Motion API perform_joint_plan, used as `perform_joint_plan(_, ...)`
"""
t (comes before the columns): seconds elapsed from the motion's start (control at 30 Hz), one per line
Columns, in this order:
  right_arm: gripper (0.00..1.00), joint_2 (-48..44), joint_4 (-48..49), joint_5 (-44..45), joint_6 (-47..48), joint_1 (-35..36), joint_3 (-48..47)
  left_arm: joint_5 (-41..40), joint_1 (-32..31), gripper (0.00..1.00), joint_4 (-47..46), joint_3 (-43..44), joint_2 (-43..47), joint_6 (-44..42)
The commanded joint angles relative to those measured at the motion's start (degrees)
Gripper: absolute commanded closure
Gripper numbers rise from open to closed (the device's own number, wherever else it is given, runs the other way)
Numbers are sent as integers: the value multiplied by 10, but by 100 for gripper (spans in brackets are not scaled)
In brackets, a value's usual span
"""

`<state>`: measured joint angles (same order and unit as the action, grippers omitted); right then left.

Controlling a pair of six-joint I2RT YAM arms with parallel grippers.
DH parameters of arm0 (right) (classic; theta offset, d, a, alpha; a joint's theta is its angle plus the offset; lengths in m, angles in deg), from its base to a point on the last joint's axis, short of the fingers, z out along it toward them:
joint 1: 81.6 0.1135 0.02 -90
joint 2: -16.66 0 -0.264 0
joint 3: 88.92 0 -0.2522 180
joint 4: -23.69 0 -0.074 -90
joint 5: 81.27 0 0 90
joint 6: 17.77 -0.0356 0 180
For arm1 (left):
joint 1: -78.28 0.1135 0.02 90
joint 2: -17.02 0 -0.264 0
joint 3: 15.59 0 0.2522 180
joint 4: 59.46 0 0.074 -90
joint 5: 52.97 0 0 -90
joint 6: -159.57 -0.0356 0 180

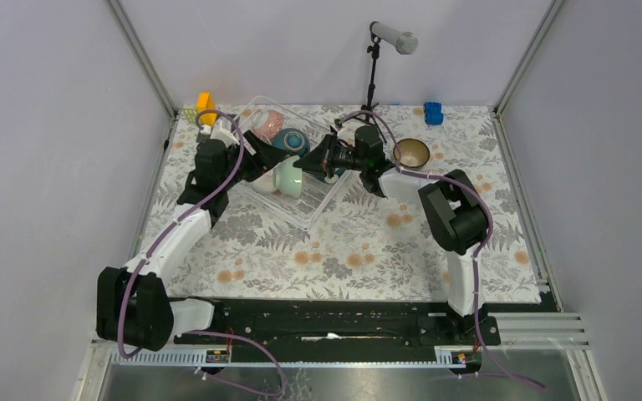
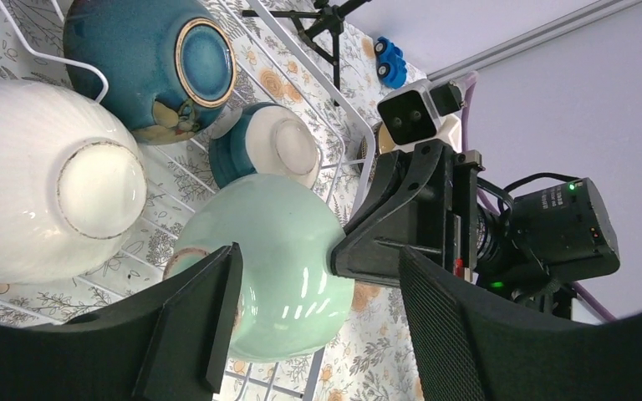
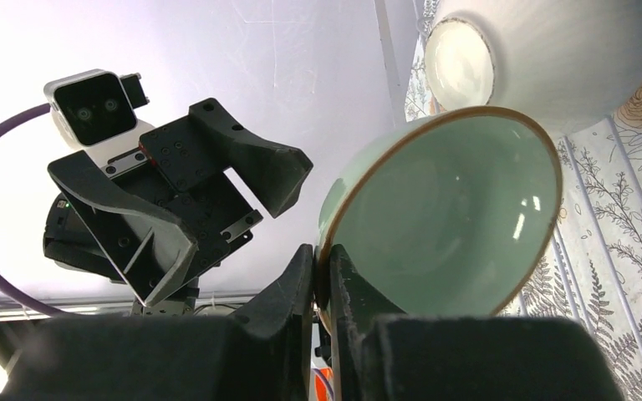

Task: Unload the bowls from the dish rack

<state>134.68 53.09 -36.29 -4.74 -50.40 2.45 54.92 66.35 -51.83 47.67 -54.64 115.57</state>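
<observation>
- found the right gripper (image 3: 324, 259) clenched on the rim of the pale green bowl (image 3: 451, 217), with one finger inside and one outside.
- saw that bowl tipped on its side over the dish rack (image 1: 313, 213), mouth turned toward the right wrist.
- found the left gripper (image 2: 318, 276) released, fingers spread wide at the same bowl's outer wall, on the side opposite the right gripper; showed a gap to the bowl from the right wrist view.
- placed the rack askew near the far left corner of the table (image 1: 343, 251).
- noted a white bowl (image 2: 42, 175), a dark teal bowl (image 2: 142, 58) and a blue-white bowl (image 2: 263, 150) on their sides in the rack, just beside the green one.
- spotted a brown bowl (image 1: 410, 153) upright on the table past the rack's right end, near the far edge, apart from both grippers.
</observation>
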Motion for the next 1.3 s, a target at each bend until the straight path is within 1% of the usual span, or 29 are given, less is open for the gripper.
perform_joint_plan(0.0,100,-40,18,-14,23,2,-25,-20,4,26,-3,0,28,-12)
perform_joint_plan(0.07,100,-59,-37,-12,69,2,-41,-36,4,24,18,5,37,-22)
perform_joint_plan(0.13,100,-87,-131,8,151,2,-69,-55,4,23,35,7,50,-32)
perform_joint_plan(0.23,100,-134,-309,79,291,3,-109,-77,5,21,53,4,73,-42)
perform_joint_plan(0.27,100,-148,-352,102,330,3,-117,-83,4,21,57,4,81,-45)
perform_joint_plan(0.37,100,-184,-462,173,419,3,-139,-92,4,20,60,1,95,-50)
perform_joint_plan(0.43,100,-203,-519,206,460,3,-148,-94,4,20,60,1,99,-52)
perform_joint_plan(0.53,100,-226,-579,256,508,3,-159,-94,4,20,73,1,100,-52)
perform_joint_plan(0.7,100,-264,-669,402,573,3,-161,-86,4,19,75,0,94,-52)
perform_joint_plan(0.83,100,-273,-718,493,611,3,-151,-83,4,17,77,1,88,-55)
perform_joint_plan(0.93,100,-265,-748,524,628,3,-141,-84,4,17,80,4,87,-56)
perform_joint_plan(1.07,97,-249,-766,544,651,3,-123,-85,3,16,81,3,88,-56)
perform_joint_plan(1.27,97,-205,-786,624,663,3,-114,-81,3,16,82,1,87,-54)
